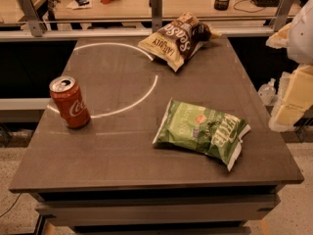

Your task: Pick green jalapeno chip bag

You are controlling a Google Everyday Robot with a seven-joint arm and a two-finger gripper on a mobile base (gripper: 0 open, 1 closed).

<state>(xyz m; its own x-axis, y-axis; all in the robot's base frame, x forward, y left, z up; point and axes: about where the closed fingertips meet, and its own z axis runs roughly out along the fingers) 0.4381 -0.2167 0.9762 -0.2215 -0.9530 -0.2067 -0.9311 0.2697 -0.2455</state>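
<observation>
dim amber light; gripper (292, 99) glows pale at right edge.

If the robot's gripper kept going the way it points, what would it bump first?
The gripper hangs at the right edge, above the table, seemingly pointing down. It would probably reach the table top there, missing the green jalapeno chip bag; depth is unclear.
</observation>
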